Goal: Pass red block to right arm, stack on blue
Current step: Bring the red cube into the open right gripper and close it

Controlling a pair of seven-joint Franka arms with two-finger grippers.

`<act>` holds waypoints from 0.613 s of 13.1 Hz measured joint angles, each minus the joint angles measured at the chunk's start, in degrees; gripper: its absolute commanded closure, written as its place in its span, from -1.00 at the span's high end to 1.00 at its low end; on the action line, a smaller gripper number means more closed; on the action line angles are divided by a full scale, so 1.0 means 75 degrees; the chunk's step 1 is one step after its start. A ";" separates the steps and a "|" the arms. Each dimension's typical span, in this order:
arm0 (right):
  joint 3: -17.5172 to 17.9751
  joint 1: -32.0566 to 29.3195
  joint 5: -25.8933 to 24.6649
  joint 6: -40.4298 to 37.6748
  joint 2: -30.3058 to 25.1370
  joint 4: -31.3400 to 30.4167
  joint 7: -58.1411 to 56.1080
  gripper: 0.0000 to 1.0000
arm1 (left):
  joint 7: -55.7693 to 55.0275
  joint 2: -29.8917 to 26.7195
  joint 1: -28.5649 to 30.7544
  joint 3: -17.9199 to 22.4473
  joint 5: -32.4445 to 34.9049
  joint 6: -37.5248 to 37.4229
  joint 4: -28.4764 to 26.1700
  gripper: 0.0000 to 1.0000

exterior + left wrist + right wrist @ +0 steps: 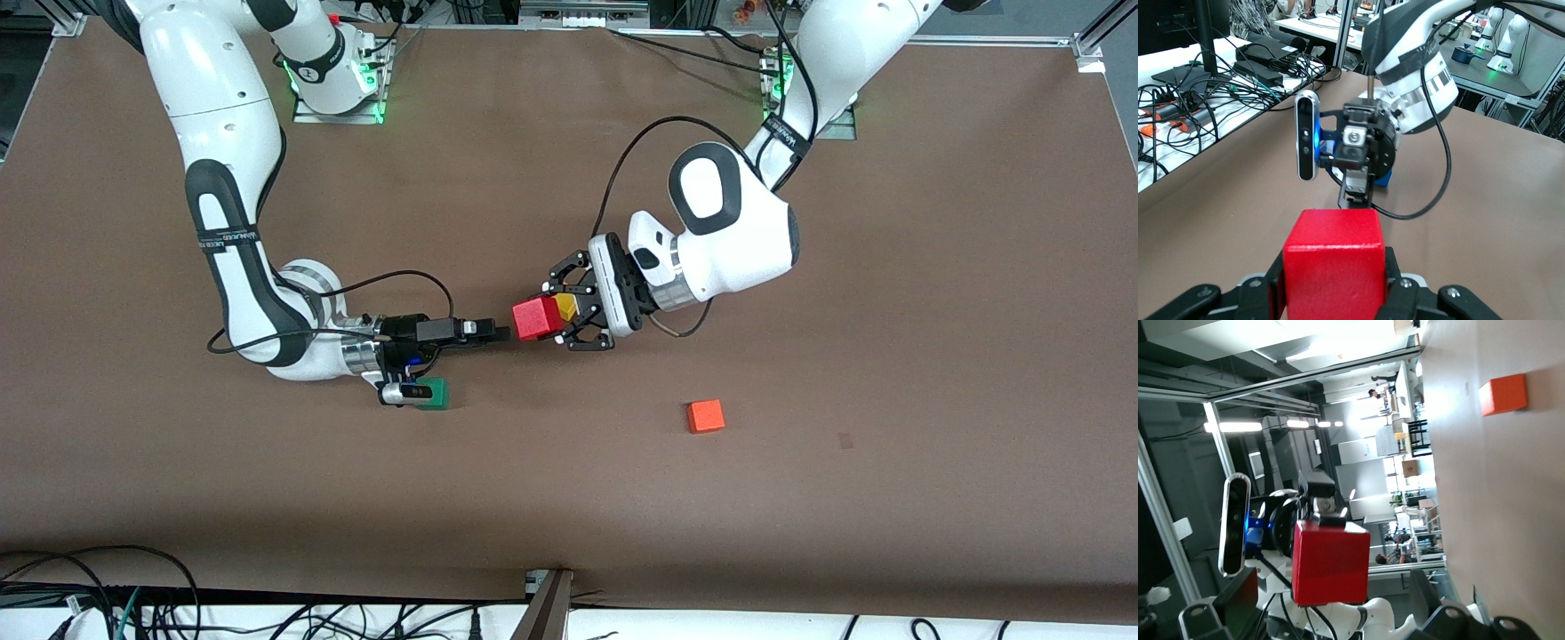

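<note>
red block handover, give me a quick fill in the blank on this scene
1. The red block is clamped in the ____ gripper.
2. The right gripper points at the block, not yet ____ it.
3. The cube under the right wrist is ____.
4. The orange cube rests on the ____.

Missing words: left; gripping; green; table

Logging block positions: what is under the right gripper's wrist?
A green cube lies partly under the right gripper, which points at the red block held by the left gripper. A blue sliver shows too; the wrist covers the rest.
</note>
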 measured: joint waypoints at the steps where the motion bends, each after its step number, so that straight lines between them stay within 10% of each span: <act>1: 0.0060 0.0011 0.0120 -0.0015 0.0001 -0.0078 -0.0099 1.00 | 0.0000 0.0022 -0.0021 0.0000 -0.0047 0.0000 0.0015 -1.00; 8: 0.0117 0.0231 0.0640 -0.0087 0.0000 -0.0243 -0.0192 0.80 | 0.0000 0.0192 -0.0099 0.0000 -0.0077 0.0015 0.0178 -1.00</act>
